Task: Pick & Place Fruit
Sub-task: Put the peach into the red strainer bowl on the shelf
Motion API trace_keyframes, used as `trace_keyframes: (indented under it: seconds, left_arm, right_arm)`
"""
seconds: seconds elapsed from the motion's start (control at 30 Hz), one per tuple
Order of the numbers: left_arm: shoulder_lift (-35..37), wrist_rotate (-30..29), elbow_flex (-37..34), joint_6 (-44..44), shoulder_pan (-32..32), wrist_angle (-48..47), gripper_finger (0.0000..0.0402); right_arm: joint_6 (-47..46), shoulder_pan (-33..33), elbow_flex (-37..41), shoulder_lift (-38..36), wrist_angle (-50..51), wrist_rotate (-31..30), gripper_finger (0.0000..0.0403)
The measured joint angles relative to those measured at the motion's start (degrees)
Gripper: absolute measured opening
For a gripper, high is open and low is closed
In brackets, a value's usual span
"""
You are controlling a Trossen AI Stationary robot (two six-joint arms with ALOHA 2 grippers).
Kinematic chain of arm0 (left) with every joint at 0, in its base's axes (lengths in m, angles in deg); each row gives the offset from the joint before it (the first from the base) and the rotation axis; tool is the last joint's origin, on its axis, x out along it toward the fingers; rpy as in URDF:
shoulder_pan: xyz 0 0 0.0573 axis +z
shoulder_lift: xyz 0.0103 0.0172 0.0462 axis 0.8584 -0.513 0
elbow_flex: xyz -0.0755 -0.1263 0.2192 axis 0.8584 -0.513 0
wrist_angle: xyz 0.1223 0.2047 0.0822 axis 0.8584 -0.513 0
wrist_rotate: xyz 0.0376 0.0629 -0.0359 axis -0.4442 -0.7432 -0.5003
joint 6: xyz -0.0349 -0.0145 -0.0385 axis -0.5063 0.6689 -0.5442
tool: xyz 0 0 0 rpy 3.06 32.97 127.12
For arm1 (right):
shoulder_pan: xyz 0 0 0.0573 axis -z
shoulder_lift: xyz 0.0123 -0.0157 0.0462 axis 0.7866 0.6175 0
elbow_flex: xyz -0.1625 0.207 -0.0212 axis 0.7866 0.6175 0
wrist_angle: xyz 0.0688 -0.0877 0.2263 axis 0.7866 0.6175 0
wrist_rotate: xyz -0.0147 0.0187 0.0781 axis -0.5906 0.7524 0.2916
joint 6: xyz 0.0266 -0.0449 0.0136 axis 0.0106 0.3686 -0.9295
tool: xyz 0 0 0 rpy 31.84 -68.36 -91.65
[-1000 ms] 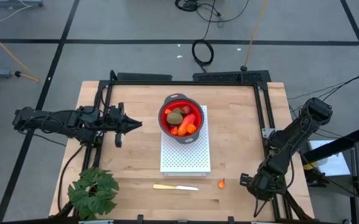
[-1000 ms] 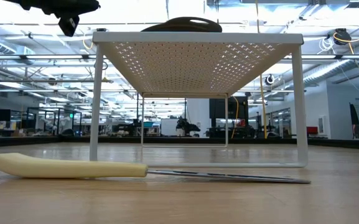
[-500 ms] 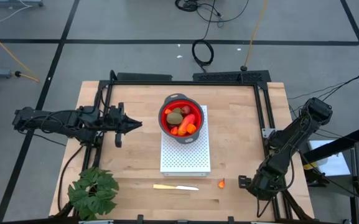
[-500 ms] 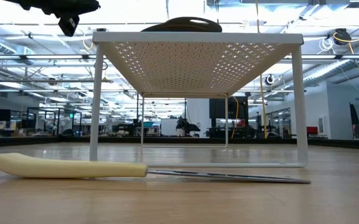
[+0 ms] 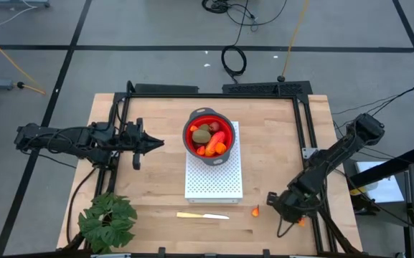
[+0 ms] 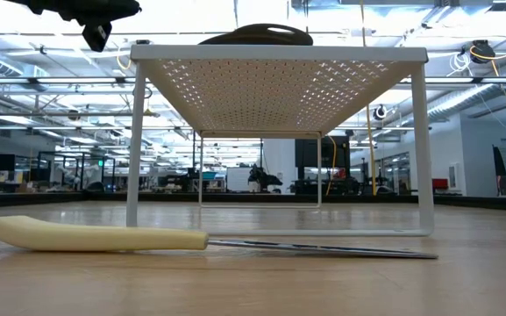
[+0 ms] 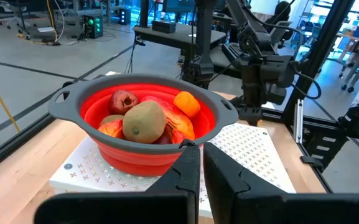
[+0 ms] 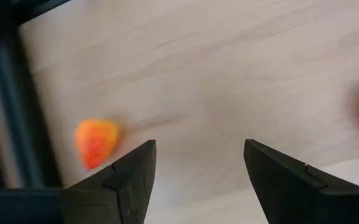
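A red bowl [image 5: 208, 137] with a grey rim stands on a white perforated rack [image 5: 214, 183]. It holds fruit: an olive-brown oval [image 7: 144, 122], a dark red ball [image 7: 123, 100] and orange pieces. A tiny orange bit [image 5: 255, 211] lies on the table near the rack's near right corner. A second orange bit [image 5: 301, 222] [image 8: 96, 142] lies by the right rail. My right gripper [image 5: 271, 200] [image 8: 198, 149] is open, low over the wood between the two bits. My left gripper [image 5: 160, 144] [image 7: 202, 152] is shut, hovering left of the bowl.
A pale yellow knife [image 5: 202, 215] [image 6: 95, 235] lies on the table near the near edge, in front of the rack. A green leafy plant [image 5: 106, 221] stands at the near left corner. Dark rails [image 5: 304, 154] run along the table's sides. Bare wood lies left of the rack.
My right gripper has moved toward the table's left, from beside the right rail to closer by the orange bit near the rack. The second orange bit by the rail now shows behind it. The left arm has kept still.
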Motion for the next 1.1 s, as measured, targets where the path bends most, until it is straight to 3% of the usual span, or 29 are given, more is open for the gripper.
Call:
trace_keyframes:
  seconds: [0.23,0.77,1.1]
  left_arm:
    - [0.0,0.0,0.0,0.0,0.0,-0.1,0.0021]
    - [0.0,0.0,0.0,-0.2,0.0,-0.4,0.0021]
    - [0.0,0.0,0.0,-0.2,0.0,-0.3,0.0021]
  right_arm:
    - [-4.1,1.5,0.0,3.9,-6.8,0.0,0.0238]
    - [-26.6,-8.0,-3.8,5.0,-5.5,0.2,0.0238]
    - [-34.7,-11.2,-3.8,5.0,-3.3,0.2,0.0238]
